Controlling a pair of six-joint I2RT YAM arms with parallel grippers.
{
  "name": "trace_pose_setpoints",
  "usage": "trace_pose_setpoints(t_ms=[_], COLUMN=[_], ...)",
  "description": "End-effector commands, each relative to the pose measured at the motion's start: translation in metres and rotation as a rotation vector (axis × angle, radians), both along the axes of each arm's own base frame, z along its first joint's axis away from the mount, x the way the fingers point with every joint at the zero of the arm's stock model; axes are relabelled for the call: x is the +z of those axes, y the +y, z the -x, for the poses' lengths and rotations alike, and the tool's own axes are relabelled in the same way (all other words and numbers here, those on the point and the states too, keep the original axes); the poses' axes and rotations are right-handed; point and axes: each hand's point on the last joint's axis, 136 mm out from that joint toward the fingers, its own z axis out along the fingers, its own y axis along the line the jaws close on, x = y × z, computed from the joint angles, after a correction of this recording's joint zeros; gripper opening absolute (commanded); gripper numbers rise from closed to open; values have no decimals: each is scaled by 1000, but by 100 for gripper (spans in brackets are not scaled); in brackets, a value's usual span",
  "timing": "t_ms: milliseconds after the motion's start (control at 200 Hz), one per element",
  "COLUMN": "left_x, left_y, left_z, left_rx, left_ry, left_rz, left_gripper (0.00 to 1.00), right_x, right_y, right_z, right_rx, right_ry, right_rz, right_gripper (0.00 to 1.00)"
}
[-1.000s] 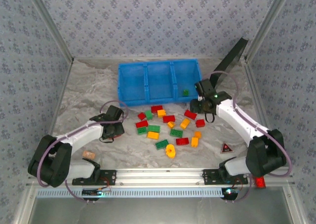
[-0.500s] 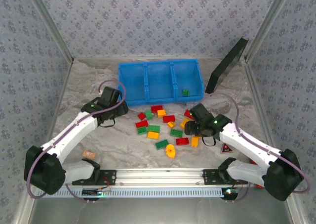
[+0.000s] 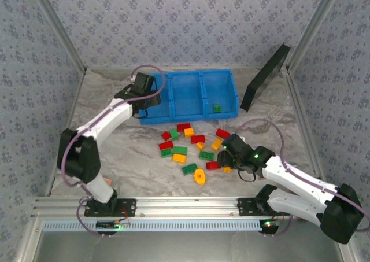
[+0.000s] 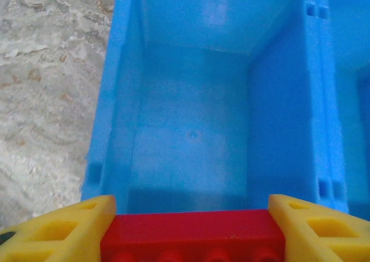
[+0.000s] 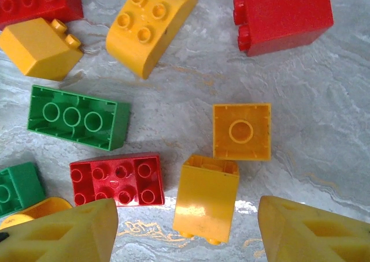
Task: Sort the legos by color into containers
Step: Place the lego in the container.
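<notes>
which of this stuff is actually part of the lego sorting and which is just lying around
Part of the job: loose bricks on the table, red brick held by the left gripper, blue bin, green brick in its right compartment.
Just lying about: black panel at the far right.

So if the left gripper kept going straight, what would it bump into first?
Most likely the bare floor of the bin, in its left compartment. The left gripper holds a red brick in its fingers, so the brick would land first.
</notes>
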Motion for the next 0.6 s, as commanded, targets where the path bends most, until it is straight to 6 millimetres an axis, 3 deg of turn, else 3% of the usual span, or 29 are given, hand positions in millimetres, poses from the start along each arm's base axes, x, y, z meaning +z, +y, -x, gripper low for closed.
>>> trace_pose_setpoints(t_ms=[0, 285, 595], left_x=[-4, -58, -112], left_y=[-3, -16, -13], left_z=[-30, -73, -74], left_rx=[-2, 4, 33], left_ry=[-21, 62, 167], left_rz=[-10, 2, 0], left_gripper=[52, 52, 53], right_x=[-2, -6, -12], right_y=[-3, -1, 4], right_z=[0, -4, -8], right_rx=[-38, -42, -22], right_ry=[-18, -12, 2], right_rz=[-4, 5, 29], right_gripper=[67, 68, 68])
